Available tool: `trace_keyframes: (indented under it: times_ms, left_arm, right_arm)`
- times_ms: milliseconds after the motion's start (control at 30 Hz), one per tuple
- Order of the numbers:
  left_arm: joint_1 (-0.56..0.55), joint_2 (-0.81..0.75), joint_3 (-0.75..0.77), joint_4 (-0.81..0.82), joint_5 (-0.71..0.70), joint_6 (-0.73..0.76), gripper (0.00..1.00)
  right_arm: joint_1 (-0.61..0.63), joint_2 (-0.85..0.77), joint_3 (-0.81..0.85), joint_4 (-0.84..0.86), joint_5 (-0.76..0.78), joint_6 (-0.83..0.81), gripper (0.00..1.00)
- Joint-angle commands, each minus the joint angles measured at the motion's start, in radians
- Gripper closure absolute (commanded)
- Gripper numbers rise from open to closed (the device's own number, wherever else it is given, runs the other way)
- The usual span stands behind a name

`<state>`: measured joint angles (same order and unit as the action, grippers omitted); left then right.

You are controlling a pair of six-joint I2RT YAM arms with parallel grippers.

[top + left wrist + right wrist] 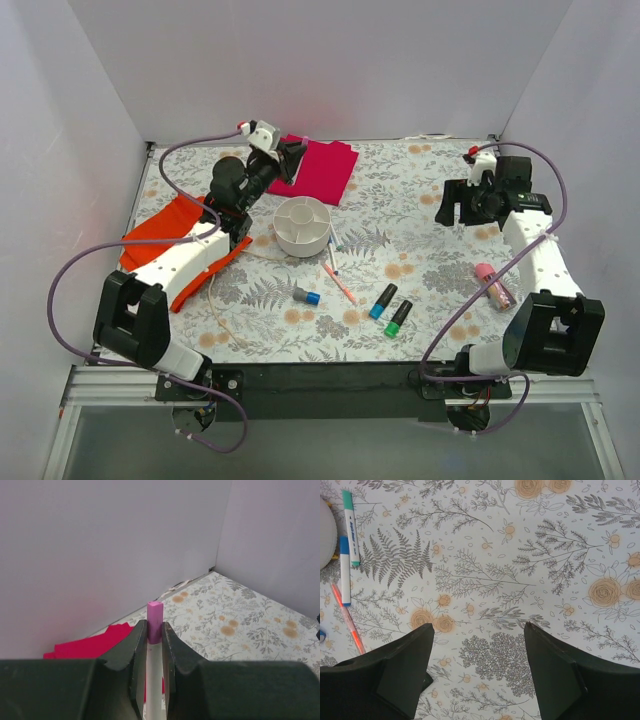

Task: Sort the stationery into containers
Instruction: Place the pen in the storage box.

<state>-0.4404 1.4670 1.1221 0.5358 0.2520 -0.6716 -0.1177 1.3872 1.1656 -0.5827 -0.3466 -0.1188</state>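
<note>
In the left wrist view my left gripper is shut on a thin white pen with a purple cap, which sticks out past the fingertips. From above, this gripper is raised over the left side of the magenta cloth, behind the round white compartment dish. My right gripper hangs open over bare table, nothing between its fingers. On the table lie two white pens beside the dish, a pink pen, a grey-blue stub, a blue-capped marker, a green-capped marker and a pink glittery tube.
A red-orange cloth lies under my left arm at the left side. White walls close off the back and both sides. In the right wrist view, a teal-capped pen, a blue-capped pen and the pink pen lie far left by the dish rim.
</note>
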Motion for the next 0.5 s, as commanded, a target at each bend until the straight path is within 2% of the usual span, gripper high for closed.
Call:
trace_keyframes:
  times_ms: [0, 133, 267, 467]
  left_arm:
    - [0.035, -0.001, -0.12, 0.2, -0.076, -0.071, 1.0]
    - [0.083, 0.039, -0.166, 0.269, -0.077, -0.088, 1.0]
    - [0.124, 0.096, -0.194, 0.326, -0.069, -0.088, 1.0]
    - [0.129, 0.197, -0.197, 0.401, -0.028, -0.098, 1.0]
  right_arm:
    - [0.088, -0.05, 0.052, -0.028, 0.081, -0.039, 0.19]
    - [0.154, -0.042, 0.08, -0.058, 0.107, -0.067, 0.19]
    - [0.161, -0.036, 0.105, -0.078, 0.135, -0.084, 0.18]
    - [0.161, -0.053, 0.068, -0.08, 0.132, -0.087, 0.18]
